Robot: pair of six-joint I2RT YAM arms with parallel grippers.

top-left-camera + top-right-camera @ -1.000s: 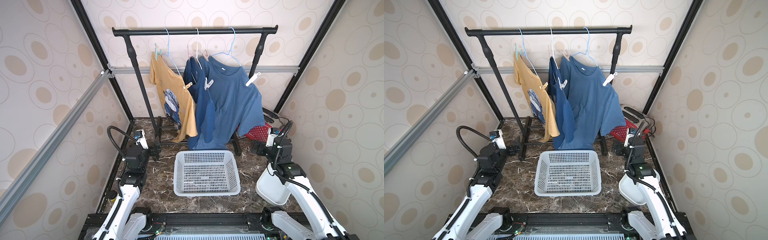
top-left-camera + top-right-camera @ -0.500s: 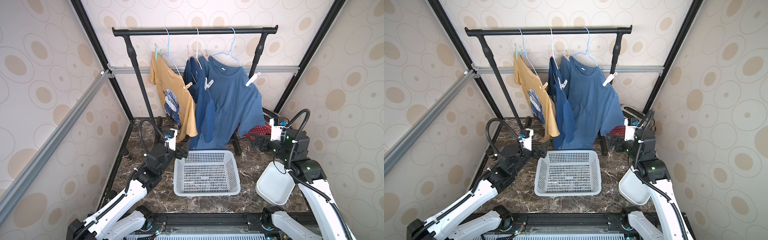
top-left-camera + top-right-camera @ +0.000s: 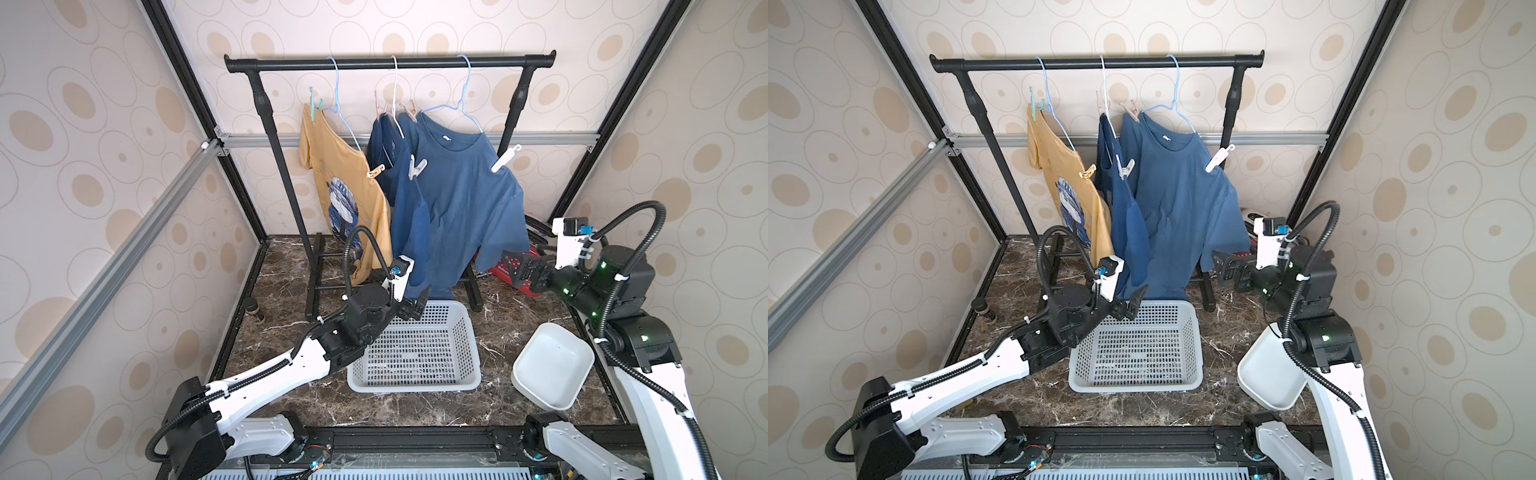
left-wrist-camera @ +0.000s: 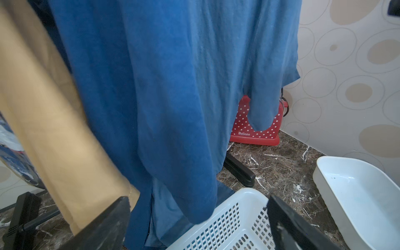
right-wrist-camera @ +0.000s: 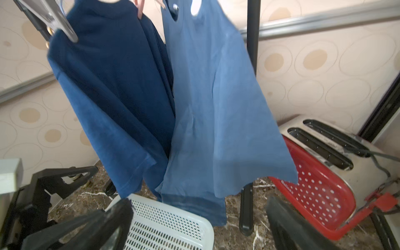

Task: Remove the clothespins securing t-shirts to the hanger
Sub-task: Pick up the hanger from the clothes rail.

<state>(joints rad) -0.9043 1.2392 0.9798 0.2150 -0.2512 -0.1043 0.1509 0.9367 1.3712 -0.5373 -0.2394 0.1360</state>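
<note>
Clothespins (image 3: 415, 168): none off yet, all clipped high along the hanger shoulders, upper centre in both top views. Among them are a teal pin (image 3: 316, 104), a yellow pin (image 3: 375, 171), a pinkish pair (image 3: 410, 111) and a white pin (image 3: 505, 159). The t-shirts (image 3: 461, 195) hang from the rack (image 3: 390, 64). Left gripper (image 3: 415, 305) at frame centre, spread wide and empty, by the hems over the white basket (image 3: 471, 332). Right gripper (image 3: 515, 268) at centre right, likewise spread and empty, near the blue sleeve. Likely risk: both sit well below the pins, and climbing through loose cloth could snag a hem, swing a hanger or tug a shirt off. The pinkish pair crowd the hanger hooks, so a jaw may catch wire instead. Rack post (image 3: 517, 104) stands just beside the white pin. Left wrist view: cloth fills most of the frame, no pin in sight; red dotted toaster (image 4: 255, 132) at centre right behind the hems, white tub (image 4: 357, 194) at lower right on the bench (image 4: 281, 168). Right wrist view: pins show only as blurs at the top edge; toaster (image 5: 324, 138) and its cable at right could foul the arm.
</note>
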